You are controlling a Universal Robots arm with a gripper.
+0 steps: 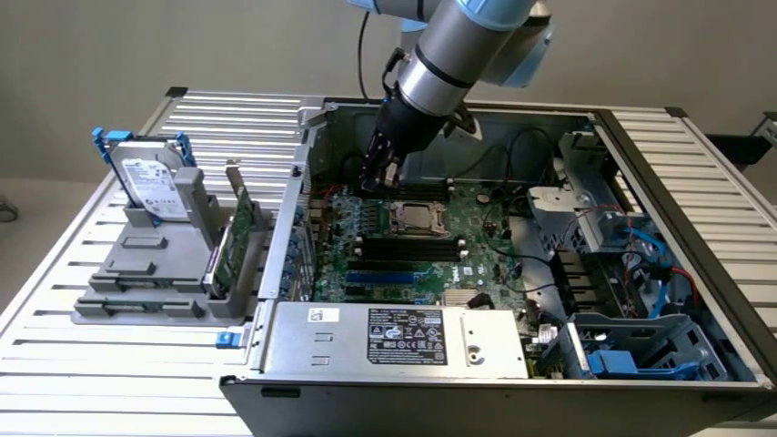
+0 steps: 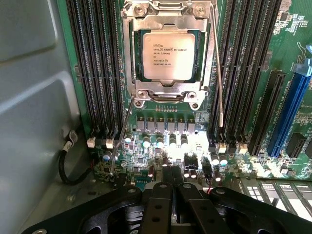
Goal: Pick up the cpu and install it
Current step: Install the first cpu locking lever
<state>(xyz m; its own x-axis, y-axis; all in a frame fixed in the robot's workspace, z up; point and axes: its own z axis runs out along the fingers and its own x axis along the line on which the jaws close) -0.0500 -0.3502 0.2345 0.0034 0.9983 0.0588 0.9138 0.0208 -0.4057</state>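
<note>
Bright even light, soft shadows, glare on motherboard [image 2: 195, 142]

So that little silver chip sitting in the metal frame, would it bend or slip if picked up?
The cpu looks like a rigid flat plate with a metal top, so it probably won't bend. Its smooth top and thin edges likely make it slippery to pinch. Lying flat inside the metal frame, it shouldn't roll or tip.

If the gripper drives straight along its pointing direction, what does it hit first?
Probably the motherboard, at the row of capacitors beside the socket; the shut gripper points short of the cpu. Depth is hard to judge.
</note>
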